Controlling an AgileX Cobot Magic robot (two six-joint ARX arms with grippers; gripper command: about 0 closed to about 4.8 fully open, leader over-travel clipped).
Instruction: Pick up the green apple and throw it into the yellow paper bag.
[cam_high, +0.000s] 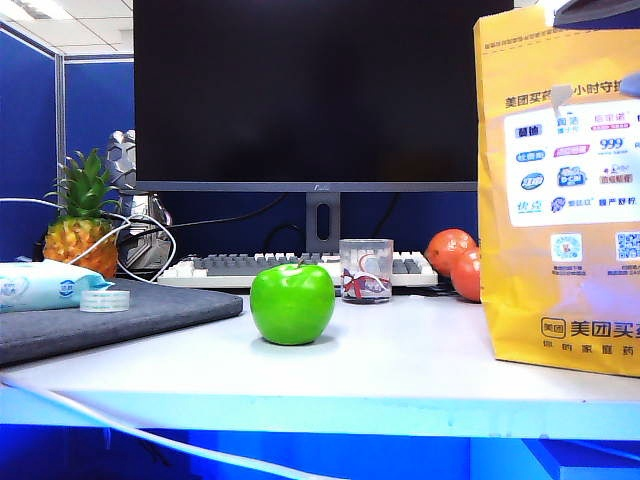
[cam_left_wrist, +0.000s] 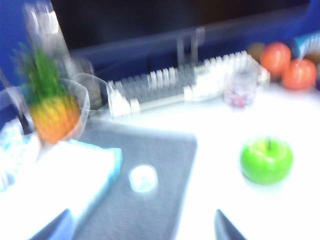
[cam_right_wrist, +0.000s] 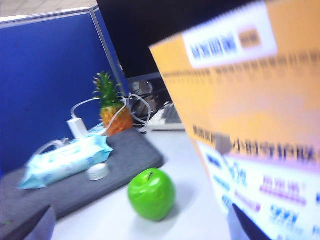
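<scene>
The green apple (cam_high: 292, 303) stands upright on the white table, left of the tall yellow paper bag (cam_high: 560, 190). My left gripper (cam_left_wrist: 141, 231) hangs open above the grey mat, its two fingertips (cam_left_wrist: 227, 231) far apart; the apple (cam_left_wrist: 266, 160) lies off to one side, untouched. My right gripper (cam_right_wrist: 142, 229) is open too, with the apple (cam_right_wrist: 151, 194) just ahead of its spread fingers and the bag (cam_right_wrist: 250, 115) close beside one finger. Nothing is held. Both wrist views are blurred.
A grey mat (cam_high: 150, 310) carries a wipes pack (cam_high: 40, 285) and a tape roll (cam_high: 104, 300). A pineapple (cam_high: 82, 235), keyboard (cam_high: 230, 268), glass cup (cam_high: 365, 270), red fruits (cam_high: 455, 262) and a monitor (cam_high: 310, 90) stand behind. A white cable (cam_high: 120, 425) crosses the front edge.
</scene>
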